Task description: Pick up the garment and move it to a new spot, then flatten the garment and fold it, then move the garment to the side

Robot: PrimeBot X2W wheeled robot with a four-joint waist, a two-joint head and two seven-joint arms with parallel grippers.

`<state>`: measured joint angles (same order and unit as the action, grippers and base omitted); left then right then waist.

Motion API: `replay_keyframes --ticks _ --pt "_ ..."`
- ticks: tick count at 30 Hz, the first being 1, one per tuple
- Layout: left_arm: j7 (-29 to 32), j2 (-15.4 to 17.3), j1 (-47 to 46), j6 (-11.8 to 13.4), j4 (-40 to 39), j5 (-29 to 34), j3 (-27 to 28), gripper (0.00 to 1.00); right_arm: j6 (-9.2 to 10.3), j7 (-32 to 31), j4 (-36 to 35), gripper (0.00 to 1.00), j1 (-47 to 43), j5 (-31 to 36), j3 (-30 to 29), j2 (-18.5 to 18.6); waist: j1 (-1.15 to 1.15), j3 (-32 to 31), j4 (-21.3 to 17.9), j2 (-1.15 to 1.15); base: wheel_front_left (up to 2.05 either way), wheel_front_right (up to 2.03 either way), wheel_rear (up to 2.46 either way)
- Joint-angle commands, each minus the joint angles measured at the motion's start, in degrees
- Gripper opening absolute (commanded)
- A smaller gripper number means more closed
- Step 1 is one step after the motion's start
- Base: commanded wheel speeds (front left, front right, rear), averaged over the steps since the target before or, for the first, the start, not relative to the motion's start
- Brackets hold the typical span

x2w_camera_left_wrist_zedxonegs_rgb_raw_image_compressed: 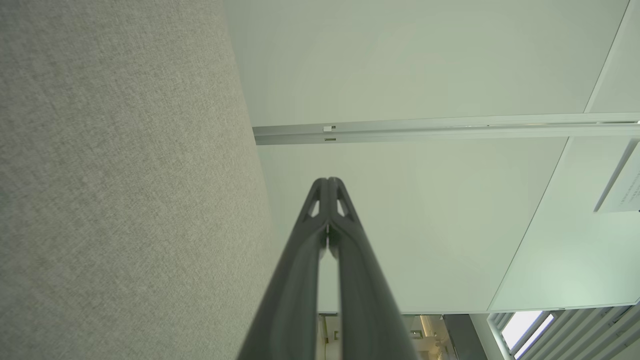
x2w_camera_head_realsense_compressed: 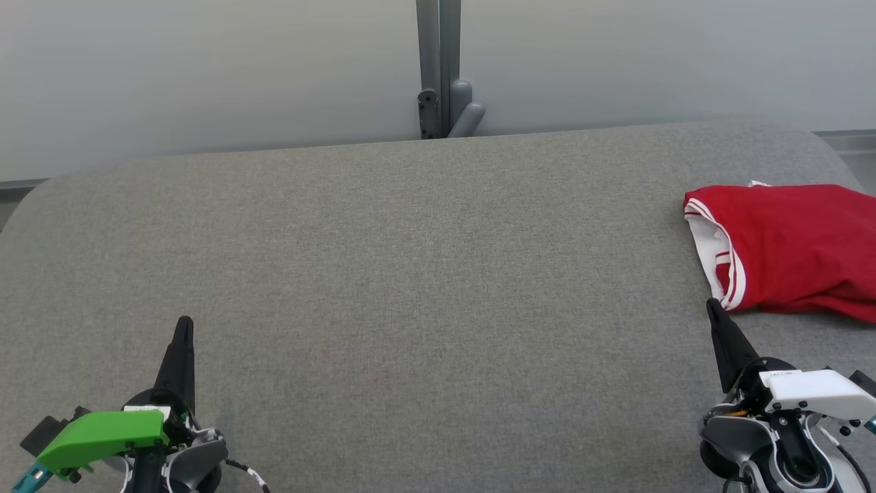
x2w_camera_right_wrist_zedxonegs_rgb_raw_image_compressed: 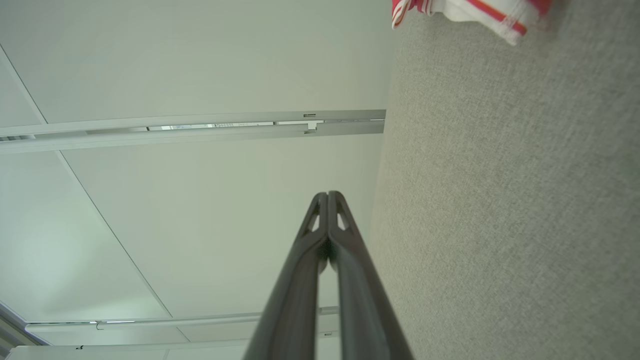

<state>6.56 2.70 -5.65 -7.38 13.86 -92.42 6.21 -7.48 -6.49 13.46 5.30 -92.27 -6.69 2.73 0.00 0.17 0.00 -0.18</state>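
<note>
- Near L: left gripper (x2w_camera_head_realsense_compressed: pixel 183 332), two long dark fingers pressed together, empty.
- Near R: right gripper (x2w_camera_head_realsense_compressed: pixel 715 315), likewise closed, empty, tip near the cloth's trim.
- Mid: grey woven fabric-covered table (x2w_camera_head_realsense_compressed: pixel 410 274).
- Far R: red garment w/ white striped trim (x2w_camera_head_realsense_compressed: pixel 794 239), bunched, partly out of frame.
- Risk: if fingers aren't parted first, they'd prob. shove the cloth, not grasp it. A one-layer pinch could drag it off the R edge.

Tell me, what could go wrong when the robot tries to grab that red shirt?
1. The red shirt lies bunched near the right end of the grey table, running out of the head view, so a pull might drag it off.
2. The right hand is shut, tip close to the white hem; it may pinch just one layer.
</note>
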Motion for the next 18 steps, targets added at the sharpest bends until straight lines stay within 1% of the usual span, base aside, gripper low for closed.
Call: replay_keyframes --ticks 1,18 --pt "0.2 0.3 -0.9 -0.3 0.0 -0.1 0.2 0.0 -0.02 -0.1 -0.2 0.0 0.6 -0.4 0.0 0.3 0.0 0.0 0.0 0.18 0.0 0.0 0.0" --pt "0.2 0.3 -0.9 -0.3 0.0 -0.1 0.2 0.0 -0.02 -0.1 -0.2 0.0 0.6 -0.4 0.0 0.3 0.0 0.0 0.0 0.18 0.0 0.0 0.0"
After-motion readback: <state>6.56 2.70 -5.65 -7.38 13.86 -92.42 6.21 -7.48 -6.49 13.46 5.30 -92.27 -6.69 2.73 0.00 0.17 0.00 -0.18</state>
